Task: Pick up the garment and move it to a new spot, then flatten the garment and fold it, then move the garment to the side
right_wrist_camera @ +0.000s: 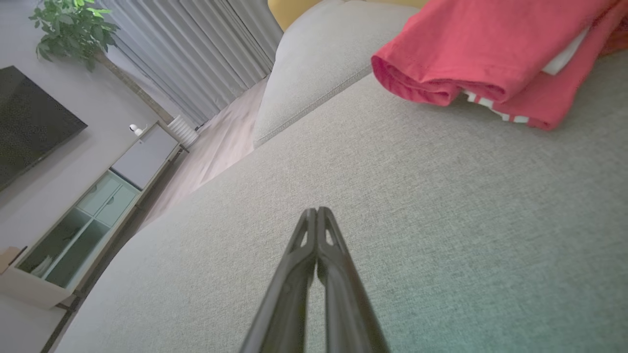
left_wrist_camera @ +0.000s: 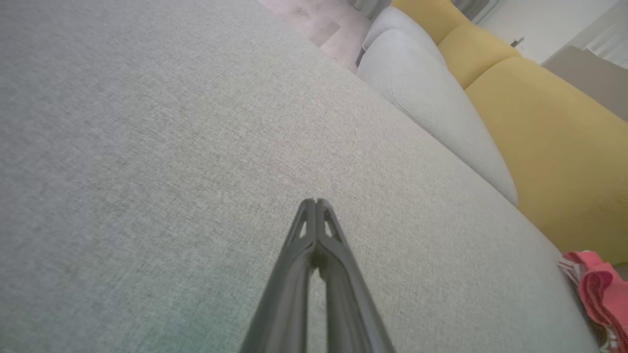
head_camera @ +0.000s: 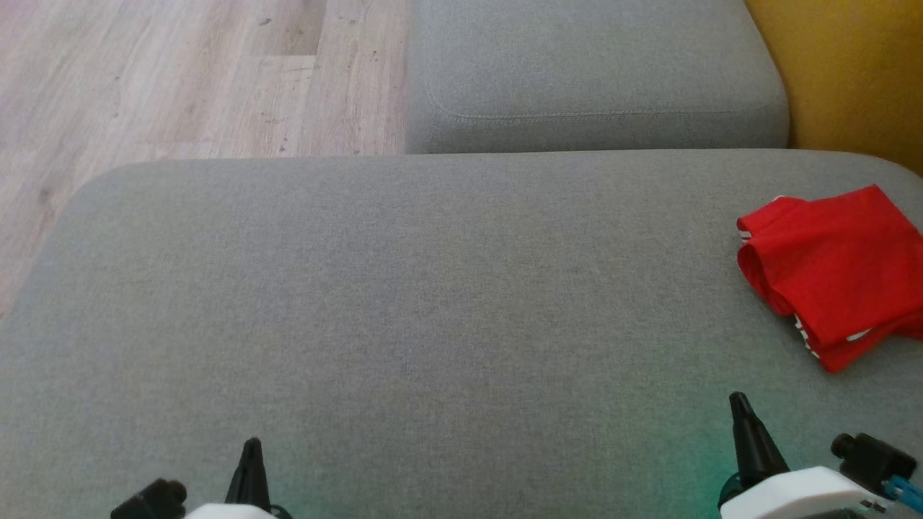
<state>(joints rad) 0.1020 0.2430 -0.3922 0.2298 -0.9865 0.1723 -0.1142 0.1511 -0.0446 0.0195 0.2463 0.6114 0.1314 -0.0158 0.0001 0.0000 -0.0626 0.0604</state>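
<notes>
Nearest me, at the near edge of the grey seat cushion (head_camera: 433, 288), are my two tools. My left gripper (head_camera: 251, 441) sits toward the cushion's left half, its fingers pressed together on nothing. My right gripper (head_camera: 738, 398) sits toward the cushion's right end, also pinched together and empty. Both hang just over bare fabric, with nothing between them.

Farther in from the near edge, at the cushion's right end, lies the red garment (head_camera: 836, 267). It is bunched into a compact, layered bundle with white trim showing at its near corner. It is beyond my right gripper and a little outboard of it, toward the cushion's right edge. My left gripper is well apart from it, with most of the cushion's width between.

The bundle's rolled, doubled edge faces the cushion's middle. Its long axis seems to slant from the near corner away toward the cushion's back edge. The picture cuts off its outer side, so I cannot be sure of that.

So any reach belongs to my right arm, I judge: forward and slightly outward, fingers parted first, aimed at that rolled edge.

Past the cushion's back edge sit a second grey cushion (head_camera: 591, 72) and a yellow backrest (head_camera: 851, 72).
</notes>
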